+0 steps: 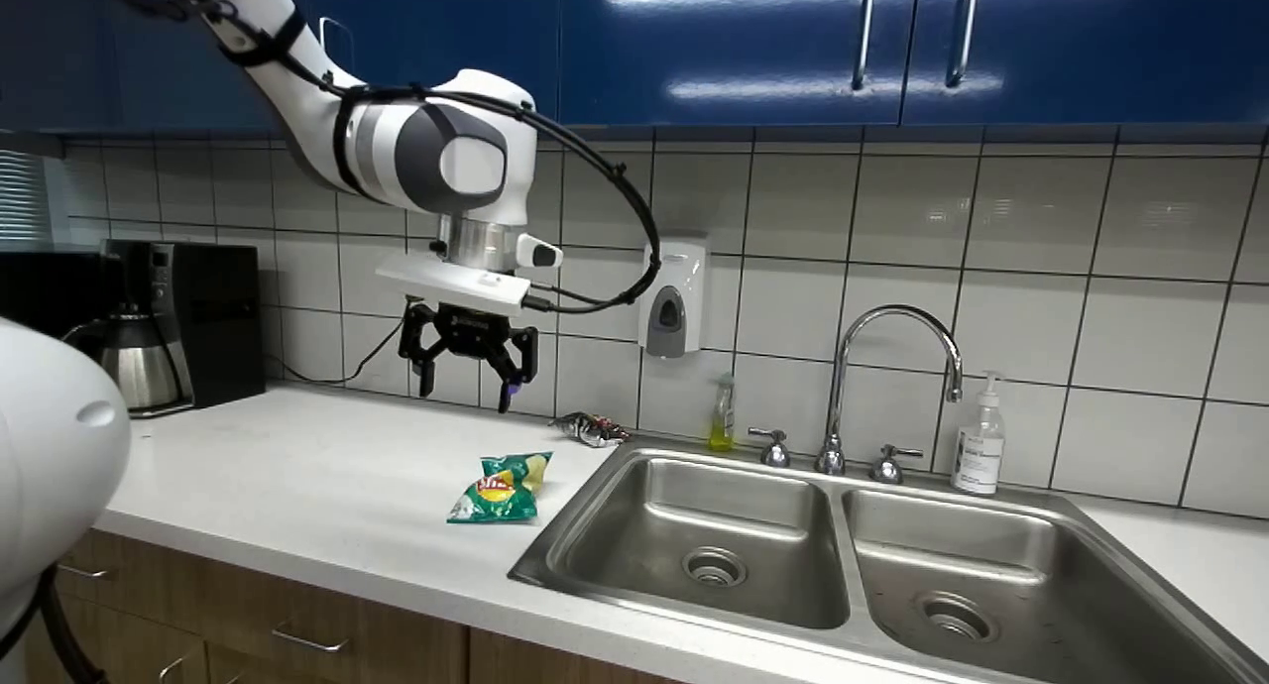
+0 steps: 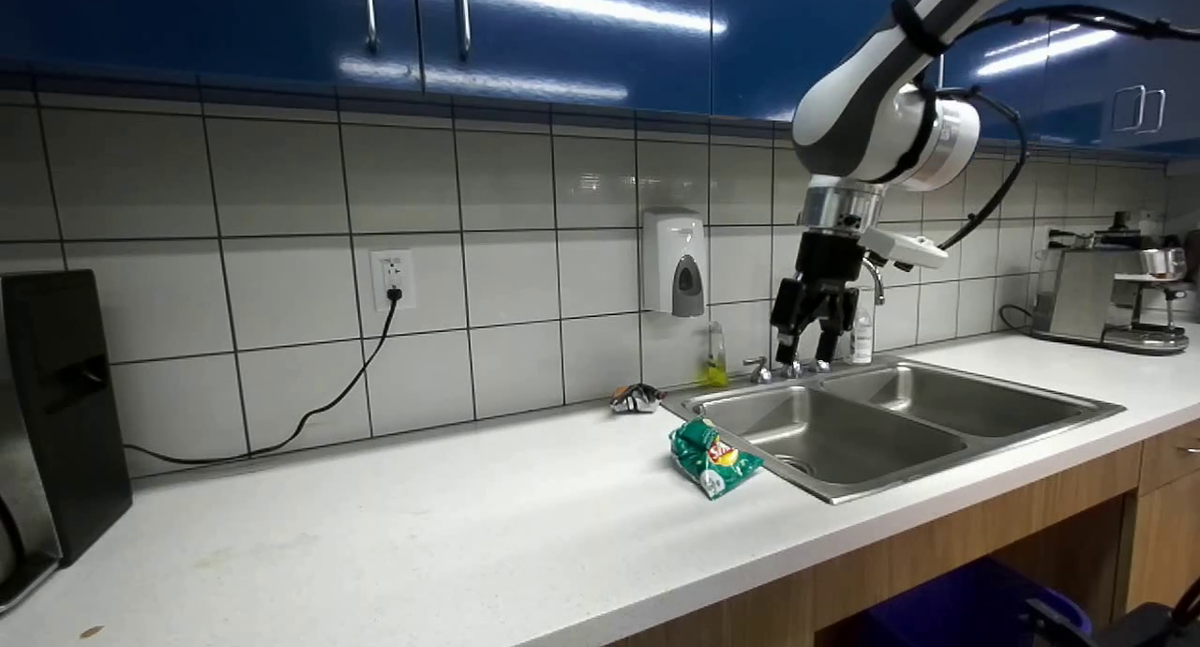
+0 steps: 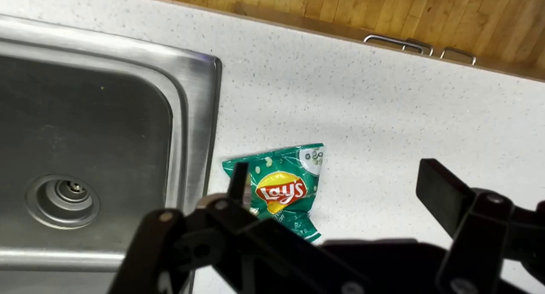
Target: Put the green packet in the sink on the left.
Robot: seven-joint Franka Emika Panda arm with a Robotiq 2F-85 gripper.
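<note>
A green Lay's packet [image 1: 496, 493] lies on the white counter beside the sink's rim. It also shows in the other views [image 2: 714, 458] [image 3: 283, 189]; in the wrist view one finger hides part of its side and lower end. The steel sink has two basins. The left basin [image 1: 664, 555], the one nearer the packet, holds nothing that I can see; it also shows in the wrist view [image 3: 85, 128]. My gripper [image 1: 466, 397] is open and empty, pointing down, well above the counter. In the wrist view its fingers [image 3: 334, 174] are wide apart, the packet toward the left finger.
A crumpled silver wrapper [image 1: 592, 429] lies at the wall behind the packet. The tap [image 1: 838, 387], a yellow-green soap bottle [image 1: 723, 421] and a pump bottle [image 1: 980, 451] stand along the sink's back. A soap dispenser [image 1: 676, 297] hangs on the wall. A black coffee machine [image 1: 213, 317] stands at one end.
</note>
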